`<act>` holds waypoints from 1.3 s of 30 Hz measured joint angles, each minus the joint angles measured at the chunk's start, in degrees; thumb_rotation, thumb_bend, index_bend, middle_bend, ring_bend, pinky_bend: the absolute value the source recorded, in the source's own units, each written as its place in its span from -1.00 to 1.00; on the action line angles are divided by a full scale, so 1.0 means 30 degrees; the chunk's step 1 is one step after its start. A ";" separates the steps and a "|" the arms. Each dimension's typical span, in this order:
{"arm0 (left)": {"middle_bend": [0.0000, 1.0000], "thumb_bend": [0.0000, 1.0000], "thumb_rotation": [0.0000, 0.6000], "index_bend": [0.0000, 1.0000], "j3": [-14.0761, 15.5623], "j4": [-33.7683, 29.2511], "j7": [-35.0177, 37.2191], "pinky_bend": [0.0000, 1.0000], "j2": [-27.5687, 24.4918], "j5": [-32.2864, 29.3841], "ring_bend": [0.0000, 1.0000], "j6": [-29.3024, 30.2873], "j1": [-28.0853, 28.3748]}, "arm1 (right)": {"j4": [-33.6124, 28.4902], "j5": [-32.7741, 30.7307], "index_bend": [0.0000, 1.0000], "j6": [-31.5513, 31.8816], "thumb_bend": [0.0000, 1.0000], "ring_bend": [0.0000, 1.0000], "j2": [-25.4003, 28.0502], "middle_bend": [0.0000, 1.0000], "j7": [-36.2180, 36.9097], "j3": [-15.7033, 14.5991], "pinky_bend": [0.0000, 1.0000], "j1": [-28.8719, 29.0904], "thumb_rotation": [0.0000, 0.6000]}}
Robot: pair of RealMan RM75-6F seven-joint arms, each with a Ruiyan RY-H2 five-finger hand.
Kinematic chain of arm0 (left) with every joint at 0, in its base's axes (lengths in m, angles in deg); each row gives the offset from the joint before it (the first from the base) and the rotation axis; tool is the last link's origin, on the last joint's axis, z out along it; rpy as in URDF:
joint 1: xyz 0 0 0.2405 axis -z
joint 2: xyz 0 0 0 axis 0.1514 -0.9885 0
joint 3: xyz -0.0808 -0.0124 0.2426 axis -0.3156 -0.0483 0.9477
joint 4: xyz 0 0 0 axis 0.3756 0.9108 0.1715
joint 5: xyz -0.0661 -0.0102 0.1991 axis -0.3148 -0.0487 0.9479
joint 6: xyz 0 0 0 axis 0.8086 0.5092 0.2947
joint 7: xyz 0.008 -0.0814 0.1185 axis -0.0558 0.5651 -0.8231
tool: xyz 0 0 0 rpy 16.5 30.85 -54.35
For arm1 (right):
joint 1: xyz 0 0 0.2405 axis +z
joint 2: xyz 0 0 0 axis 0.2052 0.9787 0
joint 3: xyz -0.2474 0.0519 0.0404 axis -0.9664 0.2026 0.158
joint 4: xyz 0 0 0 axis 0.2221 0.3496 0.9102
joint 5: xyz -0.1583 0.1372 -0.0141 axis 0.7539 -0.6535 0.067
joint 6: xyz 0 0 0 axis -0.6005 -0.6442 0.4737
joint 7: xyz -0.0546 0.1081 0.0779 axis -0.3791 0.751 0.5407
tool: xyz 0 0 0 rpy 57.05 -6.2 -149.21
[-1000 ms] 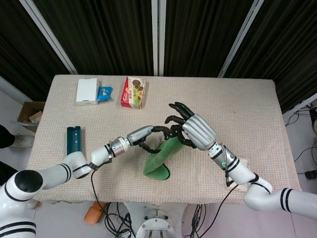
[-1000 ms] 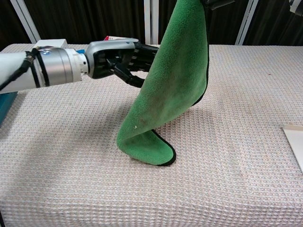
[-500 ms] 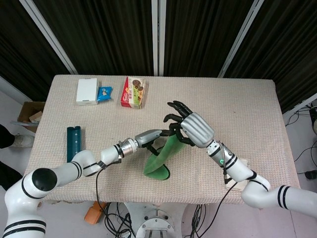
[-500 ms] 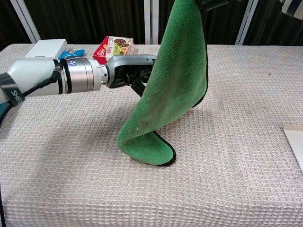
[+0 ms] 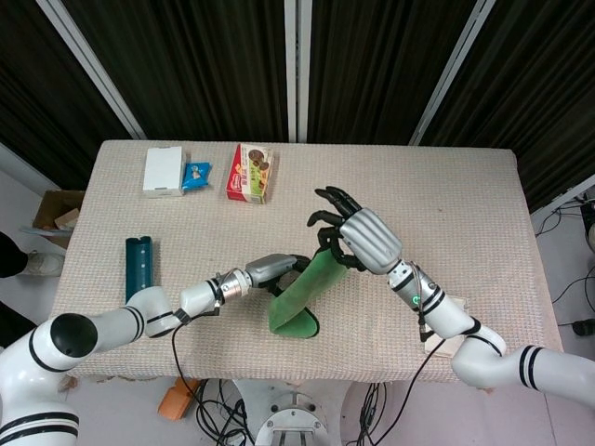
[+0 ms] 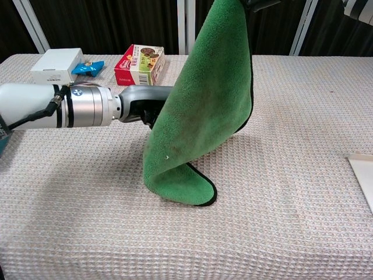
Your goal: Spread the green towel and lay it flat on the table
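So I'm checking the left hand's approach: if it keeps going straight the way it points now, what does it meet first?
Most likely the green towel. The left hand points at its hanging side edge, fingers hidden behind the fabric, so actual contact can't be confirmed.

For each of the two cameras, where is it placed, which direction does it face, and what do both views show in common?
Head view: high above the near table edge, looking steeply down at the whole table; both arms and the right robot hand show.
Chest view: low at the near edge, looking forward and slantingly down at the tabletop; only the left forearm and left robot hand show clearly.
Shared: the green towel hanging upright, the left robot hand behind it, the biscuit box and the white box.
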 measured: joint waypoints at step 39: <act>0.75 0.46 1.00 0.61 -0.5227 -0.4762 -0.8815 -0.72 -0.5740 -0.7833 0.29 0.6402 -0.6781 | 0.1437 -0.3940 0.57 0.0185 0.34 -0.98 -0.0615 -0.36 -0.5772 0.4100 -0.95 0.2285 1.00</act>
